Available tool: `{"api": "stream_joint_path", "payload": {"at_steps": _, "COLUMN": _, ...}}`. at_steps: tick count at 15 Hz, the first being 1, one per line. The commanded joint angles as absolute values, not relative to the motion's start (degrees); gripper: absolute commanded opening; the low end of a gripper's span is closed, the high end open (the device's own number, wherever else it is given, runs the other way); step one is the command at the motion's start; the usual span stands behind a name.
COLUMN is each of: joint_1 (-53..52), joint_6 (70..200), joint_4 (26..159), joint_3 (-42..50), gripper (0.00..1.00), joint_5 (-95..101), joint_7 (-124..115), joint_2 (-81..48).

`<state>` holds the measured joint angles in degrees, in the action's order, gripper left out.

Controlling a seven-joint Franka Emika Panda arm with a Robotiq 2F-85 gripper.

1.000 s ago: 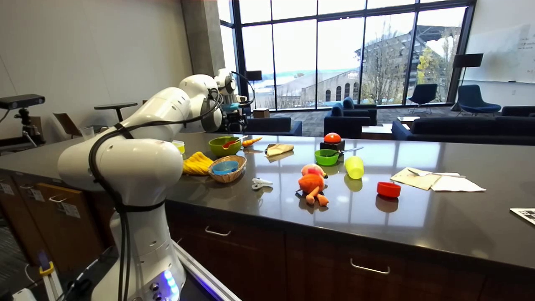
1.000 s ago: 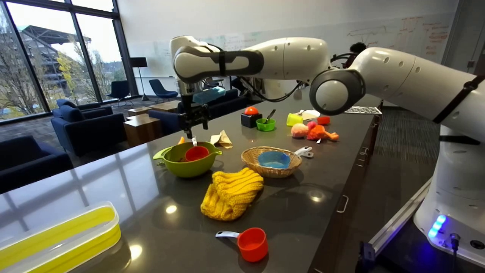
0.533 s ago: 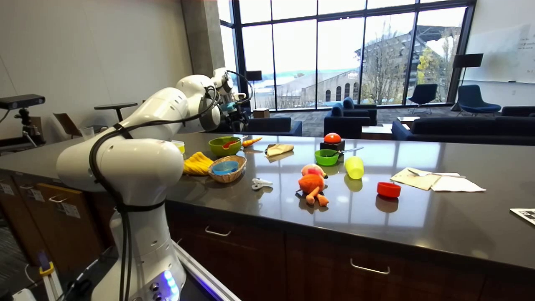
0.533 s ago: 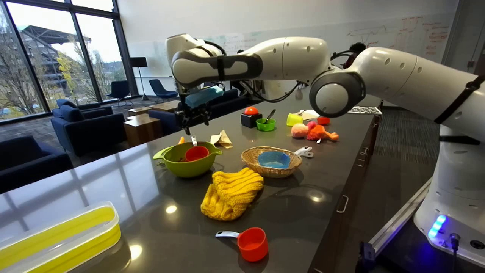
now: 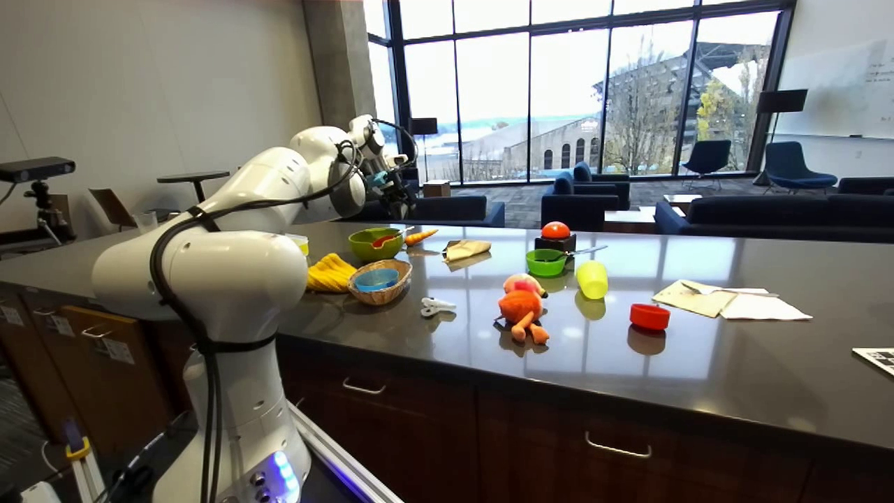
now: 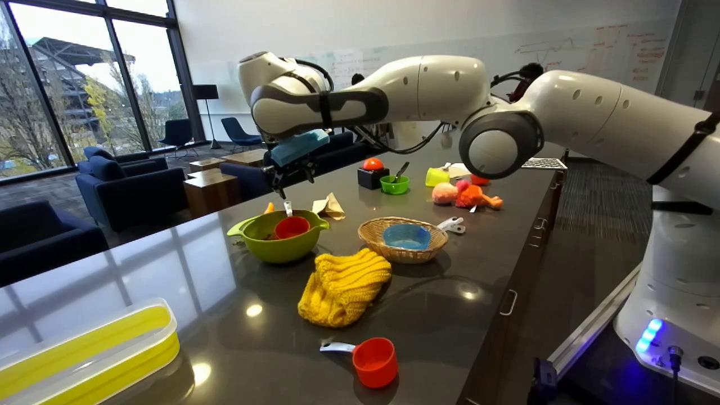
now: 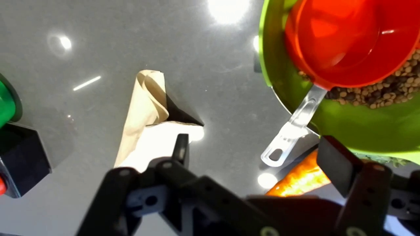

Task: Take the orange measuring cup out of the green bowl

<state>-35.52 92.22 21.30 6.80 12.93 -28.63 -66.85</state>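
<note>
The orange measuring cup [image 7: 347,42] sits inside the green bowl [image 7: 377,127], on small dry grains. Its metal handle [image 7: 293,126] rests over the bowl's rim and sticks out past it. The cup [image 6: 292,228] and the bowl [image 6: 278,251] show in both exterior views. My gripper [image 7: 259,155] is open and empty. In the wrist view the handle's end lies between its two spread fingers. In an exterior view my gripper [image 6: 296,187] is above the bowl's far side, tilted, just over the handle's tip and apparently apart from it.
An orange carrot [image 7: 303,177] lies beside the bowl under the fingers. A folded paper [image 7: 144,111] is nearby. A wicker basket [image 6: 371,239], a yellow knit cloth [image 6: 346,287], a second measuring cup [image 6: 375,363] and a small green bowl with a spoon [image 6: 395,187] stand on the counter.
My gripper has gone from pointing straight down to tilted, and the wrist has shifted slightly over the far side of the bowl. The cup and the bowl have not moved.
</note>
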Motion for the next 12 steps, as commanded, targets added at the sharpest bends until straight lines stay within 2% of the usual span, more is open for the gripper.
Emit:
{"api": "stream_joint_path", "payload": {"at_steps": 1, "joint_1": -36.7, "joint_6": 90.19, "joint_4": 20.41, "joint_3": 7.2, "gripper": 1.0, "joint_5": 13.82, "joint_7": -24.91, "joint_2": -67.13}}
{"api": "stream_joint_path", "payload": {"at_steps": 12, "joint_1": -37.56, "joint_6": 91.94, "joint_4": 26.86, "joint_3": 4.26, "gripper": 1.0, "joint_5": 12.47, "joint_7": -1.12, "joint_2": -64.28}}
